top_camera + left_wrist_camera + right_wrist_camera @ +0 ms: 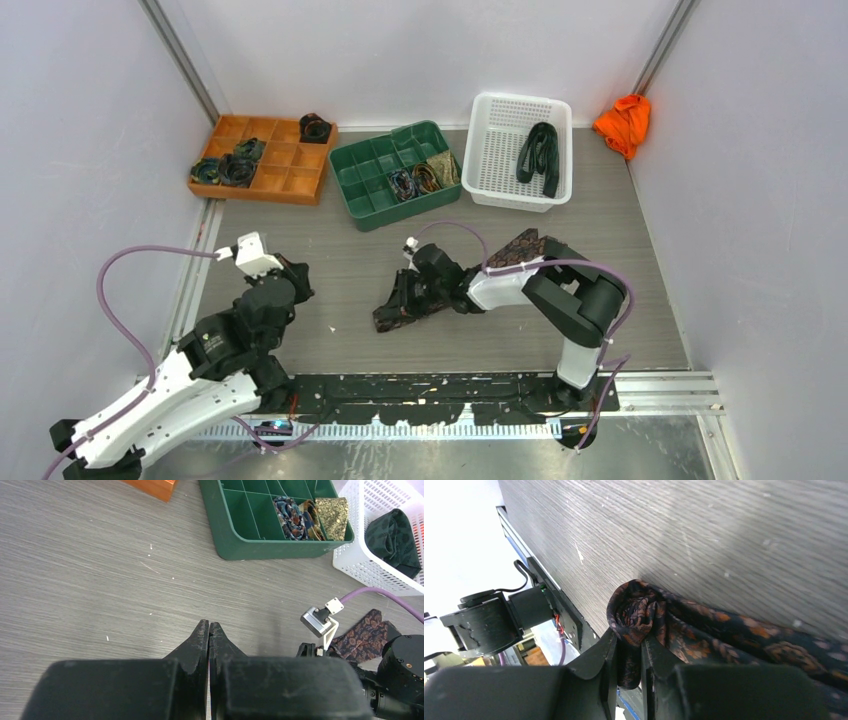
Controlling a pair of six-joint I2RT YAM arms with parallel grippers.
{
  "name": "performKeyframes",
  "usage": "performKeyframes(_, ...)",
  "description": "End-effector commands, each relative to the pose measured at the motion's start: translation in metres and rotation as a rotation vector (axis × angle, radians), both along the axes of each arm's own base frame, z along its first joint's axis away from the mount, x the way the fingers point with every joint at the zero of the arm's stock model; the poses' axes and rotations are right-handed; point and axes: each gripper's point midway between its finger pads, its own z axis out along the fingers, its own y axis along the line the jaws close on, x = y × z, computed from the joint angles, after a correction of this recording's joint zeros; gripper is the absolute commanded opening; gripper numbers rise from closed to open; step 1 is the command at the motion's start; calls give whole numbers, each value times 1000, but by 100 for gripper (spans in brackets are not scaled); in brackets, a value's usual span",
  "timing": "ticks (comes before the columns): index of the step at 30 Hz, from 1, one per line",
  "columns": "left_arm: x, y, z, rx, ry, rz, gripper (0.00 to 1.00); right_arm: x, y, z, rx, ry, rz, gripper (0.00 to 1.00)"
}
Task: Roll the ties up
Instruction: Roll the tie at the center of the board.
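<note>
- Grey wood-grain table [330, 250], plain white walls.
- Pressed shut, empty, near left: left gripper [209, 628].
- Nearly closed, pinching the coiled end of one brown paisley tie [684, 625]: right gripper [629, 647]; rest of the fabric flat mid-table.
- One green tray [370, 180]: three rolled ties [424, 177].
- One orange tray [290, 180]: dark coils [228, 168], count unclear.
- One white mesh basket [495, 160]: one dark green tie [540, 155], loose.
- One orange cloth lump [623, 122], far right corner.

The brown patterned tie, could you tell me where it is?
The tie lies near the centre of the top view, nearer than the green tray, one end pinched by the right gripper.
</note>
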Motion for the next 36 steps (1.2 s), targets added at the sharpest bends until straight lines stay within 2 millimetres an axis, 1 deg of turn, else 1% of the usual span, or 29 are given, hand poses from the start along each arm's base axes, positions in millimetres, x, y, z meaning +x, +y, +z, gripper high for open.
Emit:
performKeyframes(1,8,-14,24,-69,-56,-21,0,10,-14,10,49,-5,-32,16)
performKeyframes(2,9,-16,23,-69,-54,-25,0,10,-17,8,41,-3,-34,18)
performKeyframes(6,11,-24,20,-71,-43,-47,0,10,-28,-1,-24,-10,-32,34)
performKeyframes(9,12,-30,17,-68,-33,-61,0,10,-30,2,-35,-23,-32,40)
performKeyframes(12,14,-35,15,-66,-27,-74,0,10,-32,8,-34,-40,-33,45)
performKeyframes(18,16,-40,10,-61,-15,-87,0,10,-41,19,-74,-73,-29,48)
performKeyframes(21,16,-42,8,-63,-10,-90,0,13,-50,22,-123,-97,-38,50)
performKeyframes(25,15,-42,6,-64,-6,-94,0,15,-67,16,-230,-123,-42,50)
performKeyframes(32,14,-40,4,-66,-7,-93,0,29,-84,6,-371,-181,-54,50)
performKeyframes(34,13,-38,2,-64,-5,-86,0,33,-88,4,-408,-198,-61,50)
performKeyframes(36,12,-32,1,-63,-6,-65,0,35,-88,6,-421,-209,-55,49)
